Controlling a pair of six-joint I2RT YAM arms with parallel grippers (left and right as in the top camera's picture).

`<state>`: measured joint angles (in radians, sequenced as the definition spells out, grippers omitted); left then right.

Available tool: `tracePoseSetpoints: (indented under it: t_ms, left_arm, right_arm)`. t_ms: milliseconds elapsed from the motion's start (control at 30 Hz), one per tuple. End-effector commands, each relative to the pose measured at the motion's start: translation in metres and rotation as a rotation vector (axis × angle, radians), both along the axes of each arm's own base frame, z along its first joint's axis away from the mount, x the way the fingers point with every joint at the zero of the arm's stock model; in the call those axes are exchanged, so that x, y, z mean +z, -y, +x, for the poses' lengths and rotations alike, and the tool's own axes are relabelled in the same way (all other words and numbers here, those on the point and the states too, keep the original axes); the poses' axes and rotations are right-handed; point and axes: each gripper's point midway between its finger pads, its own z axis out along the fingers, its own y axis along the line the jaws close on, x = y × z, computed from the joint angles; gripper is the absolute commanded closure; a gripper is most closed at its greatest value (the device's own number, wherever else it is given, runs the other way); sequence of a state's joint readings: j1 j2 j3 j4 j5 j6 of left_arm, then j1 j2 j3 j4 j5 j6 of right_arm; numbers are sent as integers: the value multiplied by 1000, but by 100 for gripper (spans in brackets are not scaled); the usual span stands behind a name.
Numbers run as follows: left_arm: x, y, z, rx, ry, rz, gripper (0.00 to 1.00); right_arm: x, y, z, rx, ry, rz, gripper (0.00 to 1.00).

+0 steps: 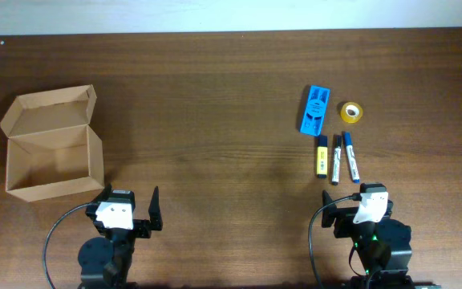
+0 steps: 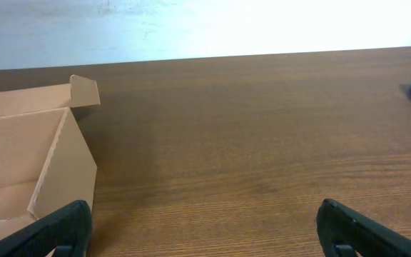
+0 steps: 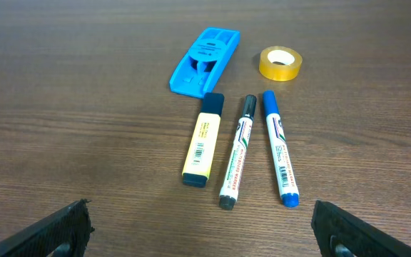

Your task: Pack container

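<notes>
The tan cardboard container [image 1: 52,152] stands open at the left of the table, lid flap folded back; it also shows in the left wrist view [image 2: 27,171]. My left gripper [image 2: 205,232] is open and empty, just right of the box's near corner. A yellow highlighter [image 3: 204,139], a black-capped marker [image 3: 237,151] and a blue-capped marker [image 3: 279,148] lie side by side before my right gripper [image 3: 202,232], which is open and empty. Overhead they lie at the right [image 1: 335,157].
A blue plastic stapler-like object [image 1: 315,109] and a roll of yellow tape [image 1: 351,111] lie beyond the markers; both also show in the right wrist view [image 3: 205,58], [image 3: 280,63]. The wooden table's far edge meets a pale wall.
</notes>
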<state>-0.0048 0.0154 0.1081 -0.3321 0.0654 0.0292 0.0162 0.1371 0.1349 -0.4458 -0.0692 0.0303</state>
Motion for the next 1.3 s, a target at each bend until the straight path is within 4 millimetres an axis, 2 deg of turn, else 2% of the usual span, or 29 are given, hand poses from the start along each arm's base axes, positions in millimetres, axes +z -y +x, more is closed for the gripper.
tracePoseSetpoints:
  t_ms: [0,867,1000,1067,1167,1267]
  left_arm:
    - [-1,-2,0,14,5,-4,0]
    - [0,-1,0,4,6,-8,0]
    - [15,25,-4,-136,34,-82,0]
    - [19,24,-7,-110,-2,-145,0]
    - [21,11,-11,-21,-94,-161,0]
    - [35,9,-7,-1,-197,-153,0]
  right_arm:
    - [-2,0,-1,-3,-2,10,1]
    - [-2,0,-1,-3,-2,10,1]
    - [-2,0,-1,-3,-2,10,1]
    - [-2,0,-1,-3,-2,10,1]
    - [-2,0,-1,-3,-2,10,1]
    - [-2,0,-1,-3,-2,10,1]
